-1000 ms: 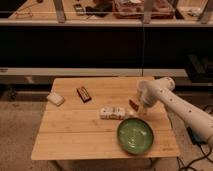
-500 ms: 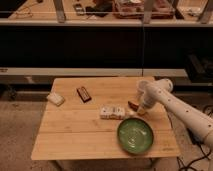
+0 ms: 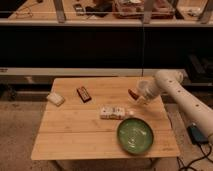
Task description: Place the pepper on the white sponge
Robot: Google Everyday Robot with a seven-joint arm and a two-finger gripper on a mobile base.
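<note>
Two obstacles, dark bar [image 3: 83, 94], segmented block [image 3: 112, 111], between white sponge [image 3: 55, 98] and right-side end effector [image 3: 135, 98] clamping pepper [image 3: 132, 93].

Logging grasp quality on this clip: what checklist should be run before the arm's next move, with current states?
1. Gripper shut on the pepper, right side of the table: ok.
2. Pepper lifted off the table: ok.
3. White sponge bare on top, near the left edge: ok.
4. Low path leftward: dark bar and segmented block lie between: not ok unless carried above them.
5. Green plate apart from the gripper: ok.
</note>
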